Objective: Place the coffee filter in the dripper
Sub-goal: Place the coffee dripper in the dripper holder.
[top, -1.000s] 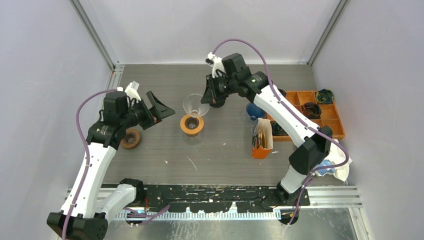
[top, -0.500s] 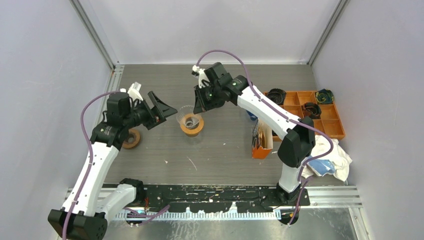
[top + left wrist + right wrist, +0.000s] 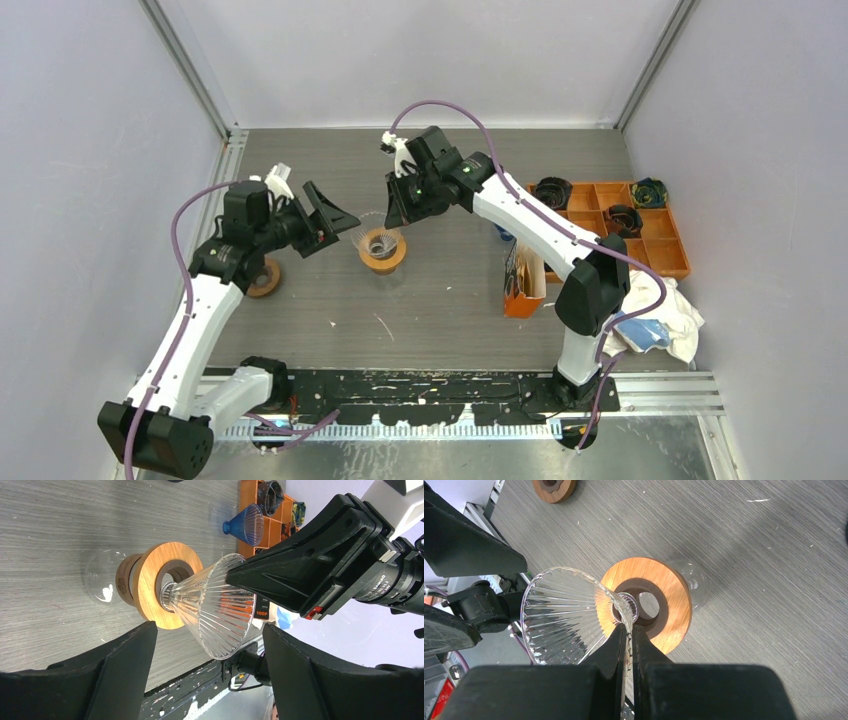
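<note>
A clear ribbed glass dripper (image 3: 378, 238) rests tilted with its narrow end in the wooden ring holder (image 3: 384, 258) at mid-table. My right gripper (image 3: 396, 212) is shut on the dripper's rim (image 3: 626, 617), its jaws pinching the glass wall. My left gripper (image 3: 336, 222) is open just left of the dripper, its fingers pointing at the cone's rim but still short of it. An orange filter pack marked 100P (image 3: 523, 277) stands to the right. No loose filter is in view.
A second wooden ring (image 3: 263, 277) lies at the left. A blue cone dripper (image 3: 245, 524) stands beside the orange compartment tray (image 3: 660, 250) with small parts at the right. A white and blue cloth (image 3: 665, 325) lies at the near right.
My right gripper carried the dripper left and down onto the wooden ring. My left gripper moved slightly right, and its open fingers are now near the cone.
</note>
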You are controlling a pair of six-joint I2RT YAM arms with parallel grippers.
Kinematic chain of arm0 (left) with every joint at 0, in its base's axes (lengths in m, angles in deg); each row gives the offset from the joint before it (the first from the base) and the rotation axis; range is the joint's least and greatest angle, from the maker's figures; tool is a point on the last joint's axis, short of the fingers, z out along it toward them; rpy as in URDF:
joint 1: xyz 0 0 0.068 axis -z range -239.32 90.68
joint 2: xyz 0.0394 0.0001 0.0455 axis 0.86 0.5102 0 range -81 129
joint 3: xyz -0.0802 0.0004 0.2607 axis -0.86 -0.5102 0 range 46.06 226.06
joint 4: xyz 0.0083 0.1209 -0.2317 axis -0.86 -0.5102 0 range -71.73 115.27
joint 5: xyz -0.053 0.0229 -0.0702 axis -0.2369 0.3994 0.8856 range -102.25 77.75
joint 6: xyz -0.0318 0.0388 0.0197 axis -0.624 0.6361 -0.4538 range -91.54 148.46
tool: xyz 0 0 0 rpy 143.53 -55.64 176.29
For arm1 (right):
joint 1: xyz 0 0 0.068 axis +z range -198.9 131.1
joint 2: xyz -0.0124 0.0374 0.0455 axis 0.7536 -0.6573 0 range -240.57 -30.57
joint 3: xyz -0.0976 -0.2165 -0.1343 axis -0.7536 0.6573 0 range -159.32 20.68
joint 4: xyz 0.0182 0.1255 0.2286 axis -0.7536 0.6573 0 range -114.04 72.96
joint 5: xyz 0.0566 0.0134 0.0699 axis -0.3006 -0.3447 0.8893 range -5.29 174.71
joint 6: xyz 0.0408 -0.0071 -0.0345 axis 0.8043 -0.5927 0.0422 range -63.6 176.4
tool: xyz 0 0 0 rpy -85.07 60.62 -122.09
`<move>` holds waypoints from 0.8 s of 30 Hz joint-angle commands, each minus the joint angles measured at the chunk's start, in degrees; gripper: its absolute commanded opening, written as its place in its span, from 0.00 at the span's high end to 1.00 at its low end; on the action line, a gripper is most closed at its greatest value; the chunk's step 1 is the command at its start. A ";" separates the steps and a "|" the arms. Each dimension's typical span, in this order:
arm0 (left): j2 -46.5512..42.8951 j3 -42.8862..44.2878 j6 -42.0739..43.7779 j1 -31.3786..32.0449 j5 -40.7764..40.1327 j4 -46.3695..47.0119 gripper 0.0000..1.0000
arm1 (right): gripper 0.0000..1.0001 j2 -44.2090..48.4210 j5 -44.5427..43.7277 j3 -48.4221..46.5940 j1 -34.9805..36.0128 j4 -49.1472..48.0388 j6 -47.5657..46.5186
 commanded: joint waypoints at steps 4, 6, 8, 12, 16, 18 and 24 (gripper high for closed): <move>0.04 -0.17 -0.92 1.20 -0.55 4.39 0.21 | 0.99 3.85 -1.35 -0.96 0.08 -3.61 -0.31; 0.16 -0.11 -1.10 1.65 -0.82 4.85 0.21 | 0.99 4.18 -0.61 -0.79 0.03 -4.00 -0.20; 0.34 -0.11 -1.25 2.18 -1.27 4.87 0.22 | 0.99 4.84 -0.76 -0.37 0.07 -4.62 -0.08; 0.65 -0.18 -1.28 3.02 -1.71 4.83 0.22 | 0.99 6.51 -1.16 0.63 0.08 -6.00 0.21; 0.58 -0.28 -1.46 3.66 -2.35 5.04 0.24 | 0.99 7.02 -2.43 1.43 0.07 -6.24 0.27; 0.57 -0.36 -1.48 3.75 -2.68 5.14 0.25 | 0.99 6.62 -2.79 1.70 0.06 -6.24 0.26; 1.15 -0.71 -1.64 4.05 -3.10 5.40 0.30 | 0.99 5.00 -3.58 3.18 0.08 -6.31 0.35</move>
